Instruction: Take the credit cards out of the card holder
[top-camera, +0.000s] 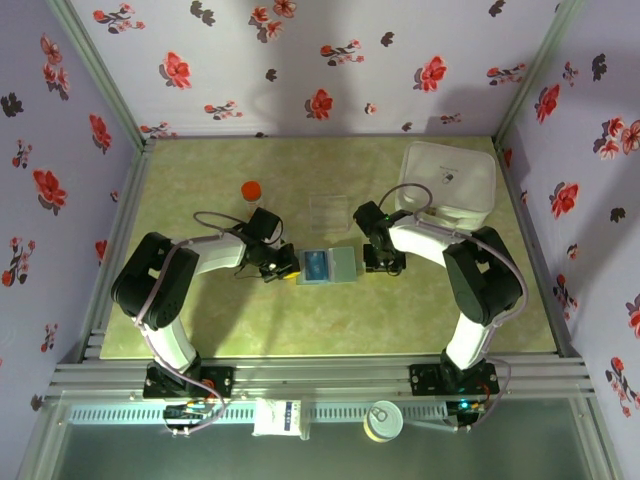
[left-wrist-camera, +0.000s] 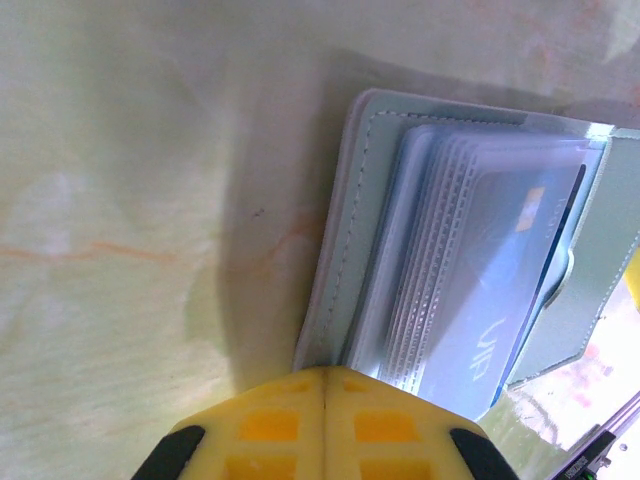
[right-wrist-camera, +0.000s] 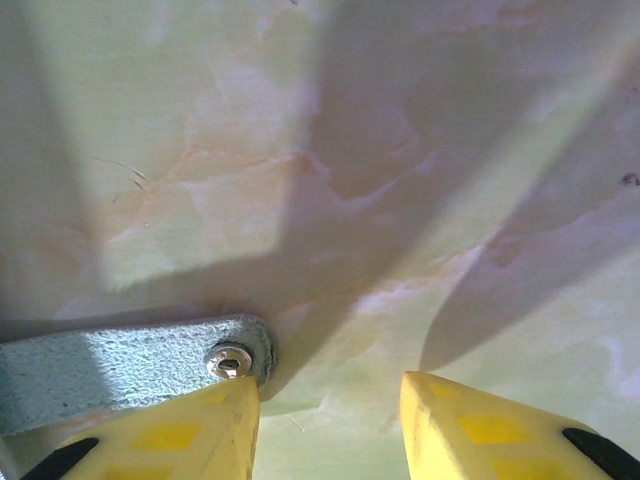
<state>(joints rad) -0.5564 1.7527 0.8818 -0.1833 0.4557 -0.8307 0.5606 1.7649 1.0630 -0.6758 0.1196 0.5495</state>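
Your left gripper (left-wrist-camera: 325, 425) has its jaws pressed together, tips right at the left end of the card holder (left-wrist-camera: 345, 230). Your right gripper (right-wrist-camera: 330, 415) stands apart with nothing between the fingers, and the holder's snap tab (right-wrist-camera: 120, 365) lies just beside one of them. The holder lies open mid-table between both arms, its long axis running left to right. The credit cards (top-camera: 316, 265) sit in its left panel, so your left arm is nearer them. Pale lettering on the sleeved card may read "VIR", but it's too soft to be sure.
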